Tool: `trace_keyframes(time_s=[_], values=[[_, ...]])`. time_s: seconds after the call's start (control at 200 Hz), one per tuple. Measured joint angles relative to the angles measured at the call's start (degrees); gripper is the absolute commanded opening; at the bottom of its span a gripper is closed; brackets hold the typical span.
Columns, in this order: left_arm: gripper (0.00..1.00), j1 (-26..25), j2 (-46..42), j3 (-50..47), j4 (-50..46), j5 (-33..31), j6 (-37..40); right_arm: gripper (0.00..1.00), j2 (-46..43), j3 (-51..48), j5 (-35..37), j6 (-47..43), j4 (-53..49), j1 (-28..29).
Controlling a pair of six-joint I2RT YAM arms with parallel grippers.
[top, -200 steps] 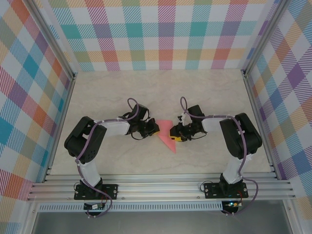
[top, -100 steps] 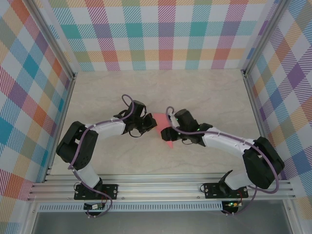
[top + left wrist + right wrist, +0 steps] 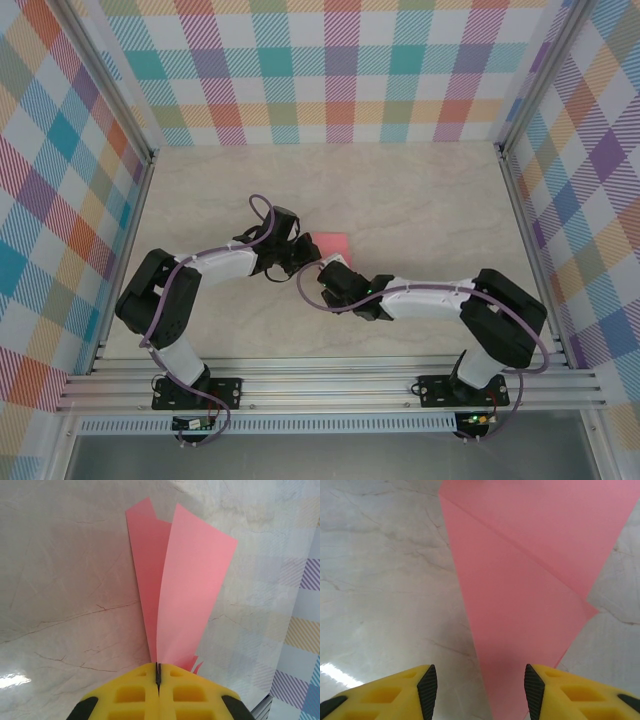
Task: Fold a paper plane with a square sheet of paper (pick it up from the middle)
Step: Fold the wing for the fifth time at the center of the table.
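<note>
"Sheet of paper (image 3: 333,243), where does it sit?"
"Centre of the overhead frame, folded, on the marble table (image 3: 430,200)."
"And the left gripper (image 3: 158,672)?"
"Pinched tight on the narrow end, low in its wrist frame, with two flaps fanning upward."
"The right gripper (image 3: 477,680)?"
"Spread wide, a pink corner lying between the jaws."

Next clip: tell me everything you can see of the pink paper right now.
The pink paper is thin, plain salmon and matte, already folded with straight creases. The left hand is shut on one narrow end, and two flaps fan out from that pinch above the marble-look table. In the right wrist view a diagonal crease crosses it and it tapers toward the open right hand; contact there is unclear.
</note>
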Motion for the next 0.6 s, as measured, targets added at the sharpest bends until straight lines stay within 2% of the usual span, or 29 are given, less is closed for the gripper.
trace_keyframes(time_s=[0.24,0.6], values=[[0.0,0.0,0.0,-0.02,-0.46,0.0,-0.15,0.44,2.73,2.08,4.76,-1.64,0.52,0.26],[0.0,0.0,0.0,-0.02,-0.7,0.0,-0.17,0.37,3.69,1.99,6.01,-1.64,0.98,0.33]])
